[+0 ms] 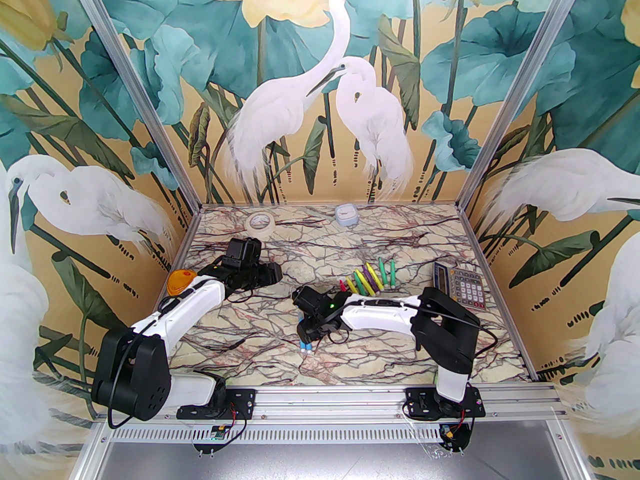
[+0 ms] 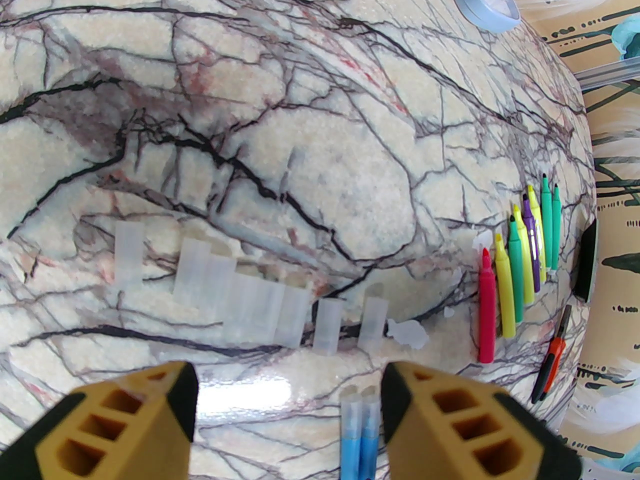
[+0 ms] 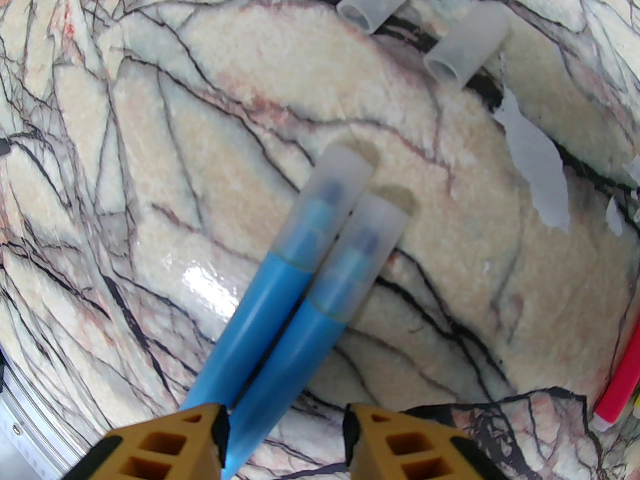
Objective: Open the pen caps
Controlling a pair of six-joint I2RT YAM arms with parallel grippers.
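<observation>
Step in hand, by judgement: the last two uncappings. Already done: a row of loose caps (image 2: 250, 303) on the worktop (image 2: 320, 118), with bare-tipped markers (image 2: 520, 268) well off to its right. Left to do: two blue pens (image 3: 280, 318), caps (image 3: 335, 203) on.

Right claw (image 3: 285, 418): half spread, straddling both barrels. One pad at the barrels, clear gap at the other, so no pinch. Left claw (image 2: 290, 375): spread, empty, over the worktop on the near side of the loose caps.

Blue pens: apparently flat on the worktop, side by side and touching. Long axes parallel, running near-to-far, oblique to the right claw. Capped ends point far, toward the loose caps; plain ends point to the near edge.

Next move likely calls for closing on one barrel only, bringing the left claw to that cap, then pulling straight along the axis.
</observation>
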